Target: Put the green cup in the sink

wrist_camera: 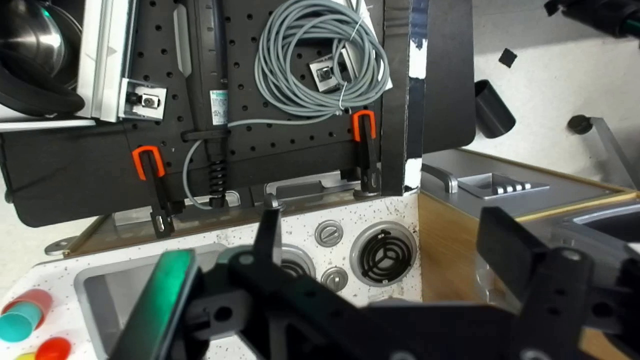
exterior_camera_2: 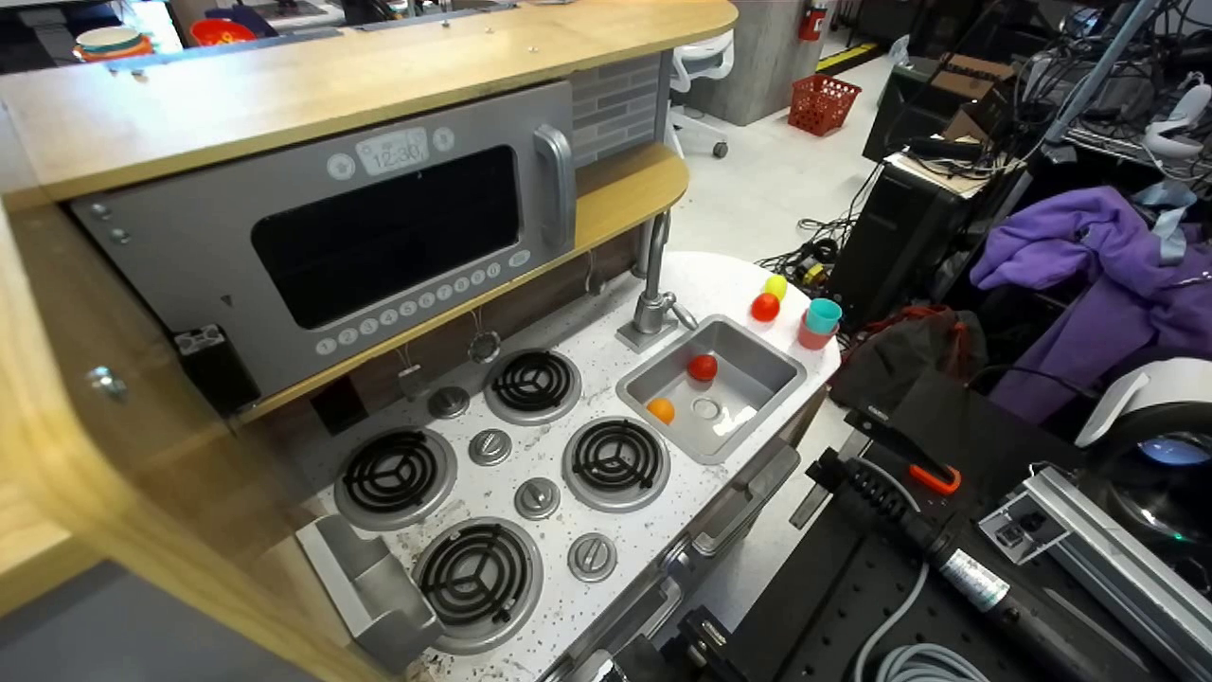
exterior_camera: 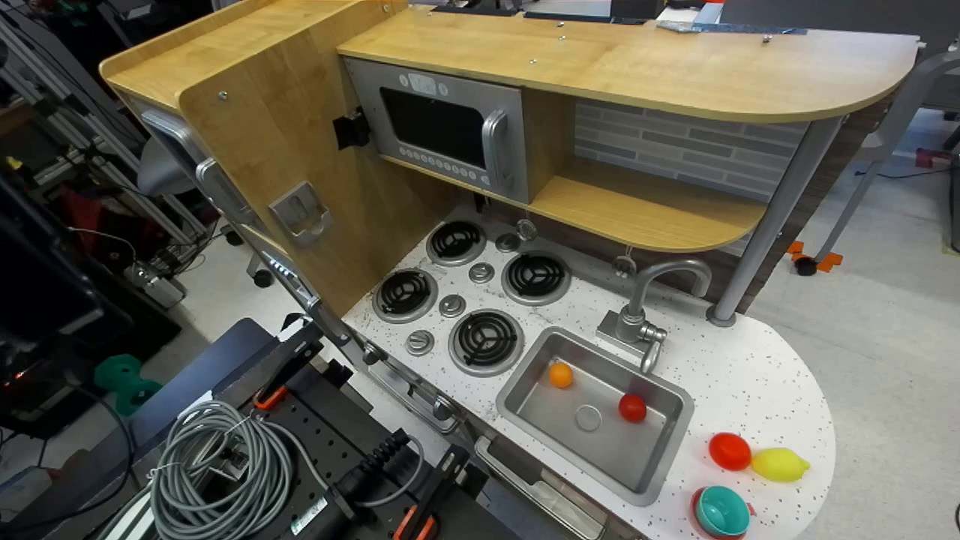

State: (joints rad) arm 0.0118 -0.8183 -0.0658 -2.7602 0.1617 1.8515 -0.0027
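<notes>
Your green cup (exterior_camera: 722, 511) stands mouth up outside the sink (exterior_camera: 600, 454), just past the end that faces away from the four burners (exterior_camera: 486, 339), in both exterior views. Beneath it is a red cup (exterior_camera_2: 814, 339); whether yours sits deep inside it or only on top, you cannot tell. Past that same end of the sink, closer to the back, a red toy piece (exterior_camera: 730, 451) and a yellow toy piece (exterior_camera: 780, 465) lie side by side on the speckled white surface (exterior_camera: 724, 386). Inside the sink you see an orange round toy (exterior_camera: 560, 375) near the burner end and a red round toy (exterior_camera: 632, 409) toward the opposite end. A grey faucet (exterior_camera: 634, 304) rises behind the sink, its spout curving over at the top. In front of the sink, a coil of grey cable (wrist_camera: 300, 92) lies on a black board (wrist_camera: 280, 135) dotted with holes, near two orange-ended clamps (wrist_camera: 369, 160). In your wrist view the tool (wrist_camera: 382, 225) is spread wide, its black fingers (wrist_camera: 505, 242) well apart, while other dark parts of it hide some of the sink.
</notes>
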